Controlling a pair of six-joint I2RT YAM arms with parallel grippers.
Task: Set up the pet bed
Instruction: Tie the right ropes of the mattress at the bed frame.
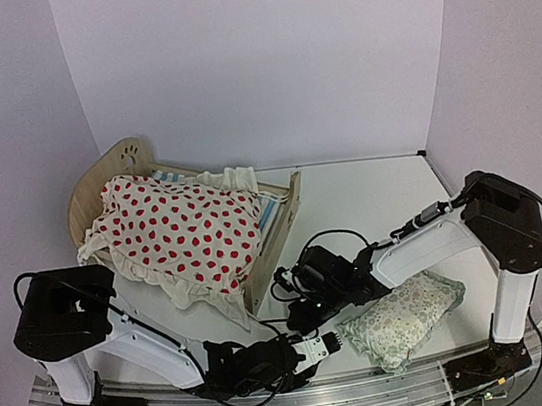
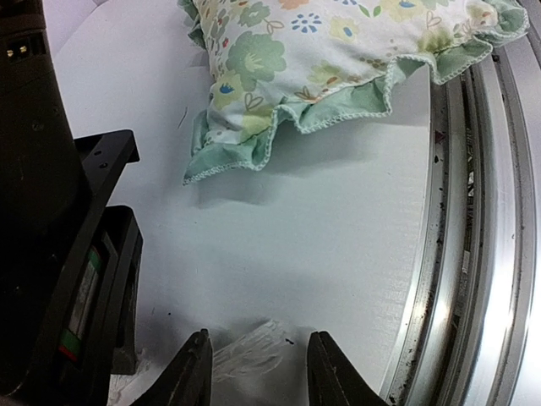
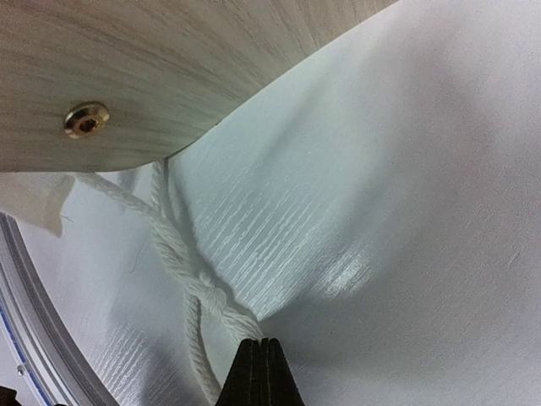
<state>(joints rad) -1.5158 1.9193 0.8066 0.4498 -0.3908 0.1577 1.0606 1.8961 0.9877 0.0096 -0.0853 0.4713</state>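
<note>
The pet bed [image 1: 277, 227] is shown far left, its footboard just beyond the closed right gripper [image 3: 260, 342]. The left gripper [image 2: 258, 337] is held open and empty, nearer.

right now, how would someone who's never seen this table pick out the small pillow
Go to the near right part of the white table. A small frilled fabric pillow lies flat there, off the light-wood pet bed. Unlike the bigger cream red-dotted cushion on that bed, it is pale green with a flower print.

The white table [image 1: 373, 209] holds the wooden pet bed [image 1: 106, 176] on the left and a flowery pillow [image 1: 403, 318] near the front.
</note>
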